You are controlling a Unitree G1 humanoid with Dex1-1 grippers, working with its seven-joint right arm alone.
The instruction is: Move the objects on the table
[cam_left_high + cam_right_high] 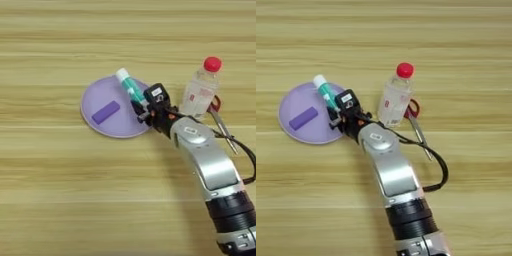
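The pincer point(141, 109) was seen at the right rim of a round lilac plate point(97, 97), its black fingers closed around the lower end of the teal tube point(131, 88), which lay slanted over the plate's upper right edge, white cap up-left. The purple block point(106, 112) lay flat on the plate, apart from the tube. A red-capped clear bottle point(201, 89) stood just right of the pincer on the wooden table point(60, 190), with scissors point(222, 125) beside it.
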